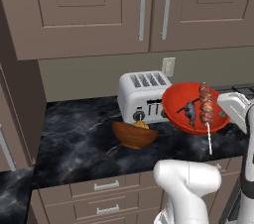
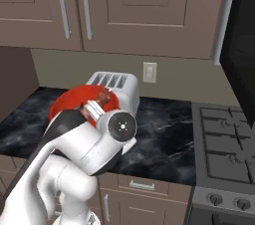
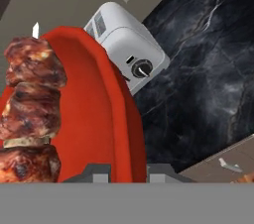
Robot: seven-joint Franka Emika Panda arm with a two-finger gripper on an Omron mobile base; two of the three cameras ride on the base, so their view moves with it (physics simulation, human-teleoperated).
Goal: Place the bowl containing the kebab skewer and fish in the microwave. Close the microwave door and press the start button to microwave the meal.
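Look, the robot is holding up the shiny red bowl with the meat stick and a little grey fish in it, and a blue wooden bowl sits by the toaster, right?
Almost. The small wooden bowl beside the silver toaster is brown, not blue, as the left base view shows. The rest holds: the claw holds up the shiny red bowl, carrying the meat skewer and small grey fish.

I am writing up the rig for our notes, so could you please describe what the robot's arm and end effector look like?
The arm is glossy white with rounded, bulbous links and dark grey to black sections at its joints. One joint ends in a round dark grey cap with small light dots at its centre. No cables or markings are visible. The end effector shows two small, blocky dark grey fingertips in the hand view.
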